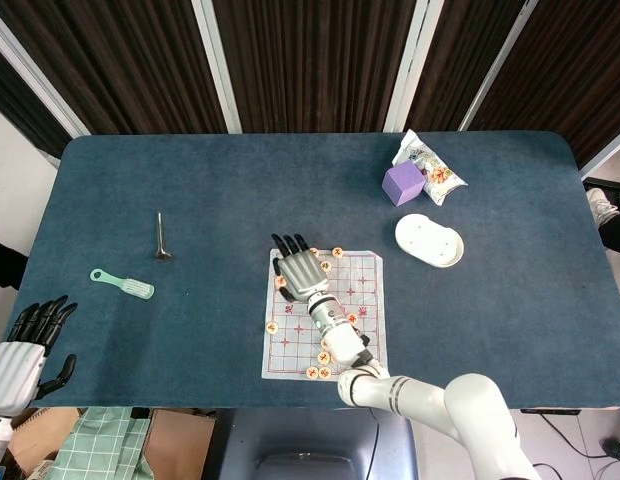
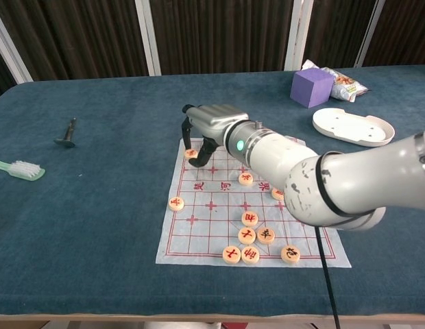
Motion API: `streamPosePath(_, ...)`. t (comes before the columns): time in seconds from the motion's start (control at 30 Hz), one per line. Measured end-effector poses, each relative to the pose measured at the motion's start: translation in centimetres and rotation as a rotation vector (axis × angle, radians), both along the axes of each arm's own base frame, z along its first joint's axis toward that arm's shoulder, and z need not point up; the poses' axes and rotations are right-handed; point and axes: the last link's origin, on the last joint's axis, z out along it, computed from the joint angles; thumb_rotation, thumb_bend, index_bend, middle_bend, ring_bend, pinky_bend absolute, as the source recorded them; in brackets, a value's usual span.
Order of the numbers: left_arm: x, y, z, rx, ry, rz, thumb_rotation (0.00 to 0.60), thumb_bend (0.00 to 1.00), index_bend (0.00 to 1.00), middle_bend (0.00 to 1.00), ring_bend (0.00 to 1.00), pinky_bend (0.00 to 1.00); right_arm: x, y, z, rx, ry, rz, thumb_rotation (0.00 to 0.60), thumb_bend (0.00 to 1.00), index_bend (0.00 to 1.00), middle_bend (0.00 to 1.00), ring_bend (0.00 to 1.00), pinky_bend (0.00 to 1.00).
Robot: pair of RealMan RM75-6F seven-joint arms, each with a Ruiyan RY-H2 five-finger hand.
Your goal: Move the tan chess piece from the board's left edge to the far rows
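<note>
The paper chess board lies on the blue table. My right hand reaches over the board's far left part, palm down. Its thumb and a finger pinch a tan chess piece that sits low on the board near the far left corner. Another tan piece lies on the board's left edge, nearer to me. My left hand hangs off the table's near left corner, fingers apart, holding nothing.
Several more tan pieces lie on the board's middle and near rows. A purple cube, a snack bag and a white dish stand at the far right. A green brush and a dark metal tool lie at the left.
</note>
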Motion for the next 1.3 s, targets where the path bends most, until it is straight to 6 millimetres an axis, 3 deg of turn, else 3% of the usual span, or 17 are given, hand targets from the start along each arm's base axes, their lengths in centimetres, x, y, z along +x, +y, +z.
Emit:
streamPosePath(0.33,0.2,-0.1,-0.5,-0.012,0.013,-0.005,0.6,0.46,0.0,0.0,0.0,0.05,-3.0,-0.7,1.5,-0.024,0.069,-0.025,0.6,0.5,0.66,0.08,0.0,0.0)
streamPosePath(0.8,0.2,-0.2,-0.2,-0.001,0.006,-0.003,0.6,0.46,0.0,0.0,0.0,0.05,-2.7,-0.5,0.4,-0.016,0.094,-0.015,0.6,0.5,0.64,0.08,0.0,0.0)
streamPosePath(1.3,0.1,-0.4,0.2,0.013,-0.005,-0.004,0.6,0.46,0.0,0.0,0.0,0.05,-2.4,-0.3,0.0,-0.024,0.123,-0.024,0.6,0.5,0.48,0.08,0.0,0.0)
